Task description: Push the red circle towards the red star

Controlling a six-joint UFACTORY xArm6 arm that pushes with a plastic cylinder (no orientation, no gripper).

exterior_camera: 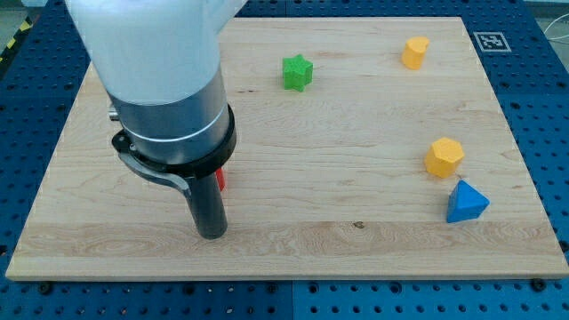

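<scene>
My tip [212, 234] rests on the wooden board [356, 222] at the view's lower left. A small sliver of a red block [221, 179] shows just behind the rod, at its right side; its shape cannot be made out. The arm's white and grey body hides most of the board's upper left, and no other red block shows.
A green star [298, 73] lies at the top middle. A yellow block [414, 52] sits at the top right, a yellow hexagon [444, 157] at the right, and a blue triangle [466, 203] just below it. A marker tag [491, 41] is at the board's top right corner.
</scene>
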